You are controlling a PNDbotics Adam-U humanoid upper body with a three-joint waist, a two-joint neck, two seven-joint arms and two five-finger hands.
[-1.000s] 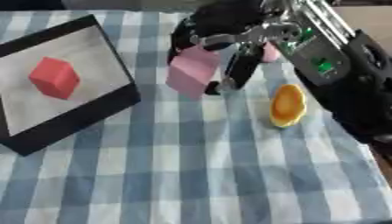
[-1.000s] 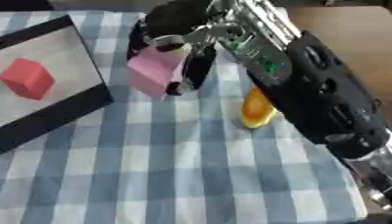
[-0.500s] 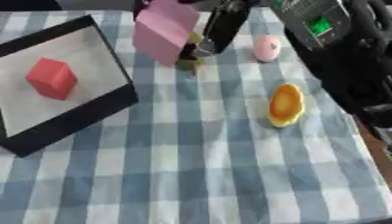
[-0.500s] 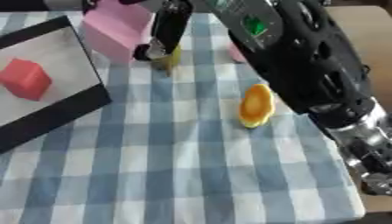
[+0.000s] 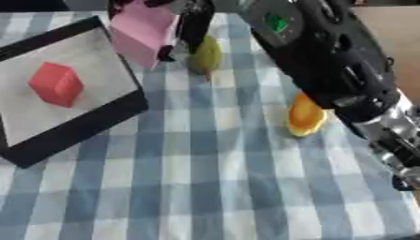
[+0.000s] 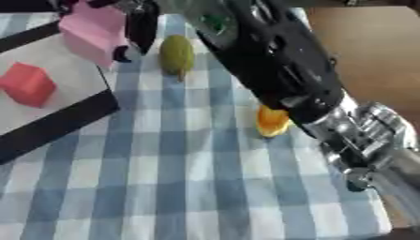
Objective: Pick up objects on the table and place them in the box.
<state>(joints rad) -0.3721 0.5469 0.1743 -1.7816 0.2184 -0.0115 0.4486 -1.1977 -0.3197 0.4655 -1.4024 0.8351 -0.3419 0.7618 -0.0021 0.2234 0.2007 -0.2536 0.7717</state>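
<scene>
Fingers of the right hand point(image 5: 187, 21) curl around a pink block point(image 5: 141, 29), holding it above the far-right edge of the black-rimmed box point(image 5: 78, 129), where a red cube point(image 5: 56, 83) lies. On the checked tabletop point(image 5: 213, 187) sit a green fruit point(image 6: 176, 55) and an orange piece point(image 5: 305, 116).

Pink block point(image 5: 141, 29), red cube point(image 5: 55, 83), blue-checked tablecloth point(image 5: 213, 178), black-rimmed box point(image 5: 78, 129).

Box point(image 5: 74, 136) floor mostly bare; red cube point(image 5: 56, 83) sits left of centre. Right arm point(image 5: 328, 61) spans table's far right, partly covering orange object point(image 5: 305, 117). Green object point(image 6: 176, 55) lies just beside box corner. Near checkered cloth point(image 5: 205, 187) unobstructed.
</scene>
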